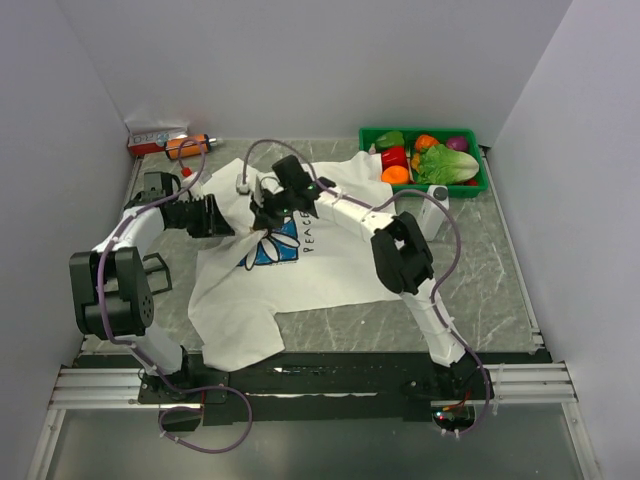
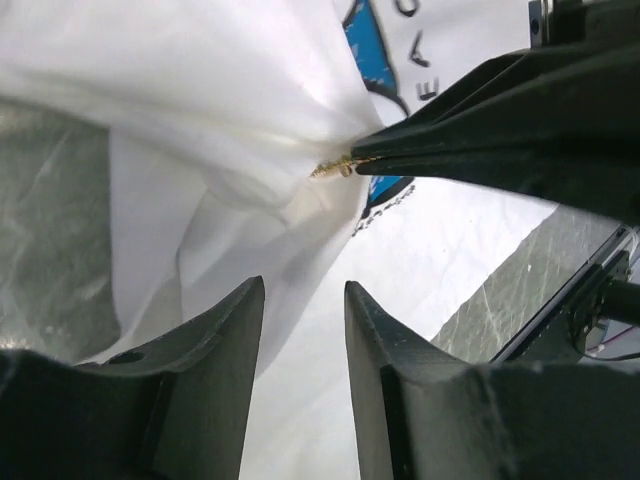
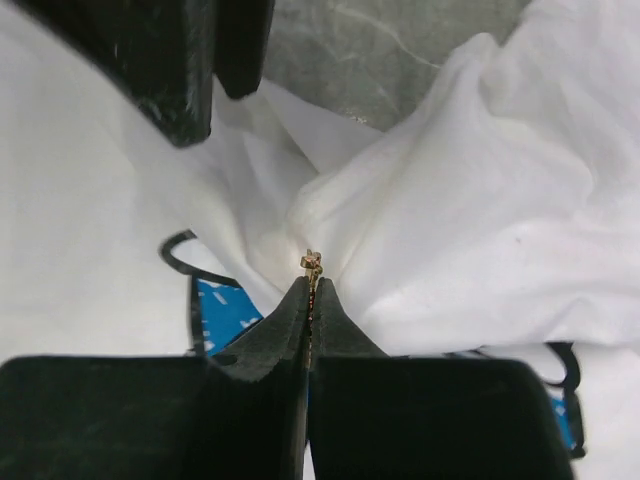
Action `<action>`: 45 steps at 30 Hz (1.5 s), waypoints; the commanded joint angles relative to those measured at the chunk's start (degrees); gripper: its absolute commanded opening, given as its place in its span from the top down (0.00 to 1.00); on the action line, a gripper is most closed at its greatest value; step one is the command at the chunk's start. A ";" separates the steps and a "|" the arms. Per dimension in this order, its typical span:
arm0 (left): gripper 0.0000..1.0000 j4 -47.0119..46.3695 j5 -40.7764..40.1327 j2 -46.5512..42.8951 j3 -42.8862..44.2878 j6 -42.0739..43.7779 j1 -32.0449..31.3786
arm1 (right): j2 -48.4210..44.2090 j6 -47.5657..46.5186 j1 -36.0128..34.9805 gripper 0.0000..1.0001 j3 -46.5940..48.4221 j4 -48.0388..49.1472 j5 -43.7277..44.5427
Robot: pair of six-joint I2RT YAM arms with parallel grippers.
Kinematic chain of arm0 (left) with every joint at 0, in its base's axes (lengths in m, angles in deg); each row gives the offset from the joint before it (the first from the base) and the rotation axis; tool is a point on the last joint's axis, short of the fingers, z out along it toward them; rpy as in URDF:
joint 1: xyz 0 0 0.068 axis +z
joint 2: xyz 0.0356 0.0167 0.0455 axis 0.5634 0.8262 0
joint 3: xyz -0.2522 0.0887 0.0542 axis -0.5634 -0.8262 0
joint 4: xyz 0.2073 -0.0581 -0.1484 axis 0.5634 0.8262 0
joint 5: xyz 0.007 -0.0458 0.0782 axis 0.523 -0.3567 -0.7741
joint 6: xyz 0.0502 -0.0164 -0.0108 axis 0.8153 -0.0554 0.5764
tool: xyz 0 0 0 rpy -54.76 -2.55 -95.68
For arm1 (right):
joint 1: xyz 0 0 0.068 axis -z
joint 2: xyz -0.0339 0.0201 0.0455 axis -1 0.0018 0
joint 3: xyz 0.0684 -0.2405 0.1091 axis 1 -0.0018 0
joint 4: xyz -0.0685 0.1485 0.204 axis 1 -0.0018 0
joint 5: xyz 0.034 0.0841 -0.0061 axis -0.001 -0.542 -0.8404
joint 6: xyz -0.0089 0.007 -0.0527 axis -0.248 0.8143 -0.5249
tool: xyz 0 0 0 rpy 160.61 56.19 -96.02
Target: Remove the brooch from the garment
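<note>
Brooch [image 3: 312, 262] — small gold pin at the peak of a tent in the white garment [image 3: 480, 200], about 11 o'clock of the blue print [image 1: 272, 248] seen from overhead, and not yet free. Right gripper [image 3: 312, 292] is fully closed on it, tips meeting, with the pin head just proud at their 12 o'clock. Left gripper [image 2: 300, 300] sits at the pin's 6 o'clock in its own view, jaws part open and nothing between them — judgement: clamp the garment just beside the pin, then draw the right arm slowly back along the pin's axis, watching for tearing.
</note>
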 commanded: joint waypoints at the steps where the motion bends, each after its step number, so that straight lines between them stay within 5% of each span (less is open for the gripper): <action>1: 0.55 -4.03 5.48 -2.06 1.10 2.03 -1.73 | -7.08 21.84 1.65 1.00 -0.81 4.10 -6.83; 14: 0.57 -14.23 6.37 0.84 -1.89 -4.30 -5.07 | -6.65 43.11 5.34 1.00 -6.62 14.82 -12.20; 22: 0.65 -15.01 13.13 5.49 0.39 -5.35 -5.07 | -4.80 45.50 6.40 1.00 -4.16 15.27 -12.63; 45: 0.64 -18.00 27.29 8.93 1.98 -7.28 -5.16 | -3.57 43.48 6.49 1.00 -2.66 11.75 -13.86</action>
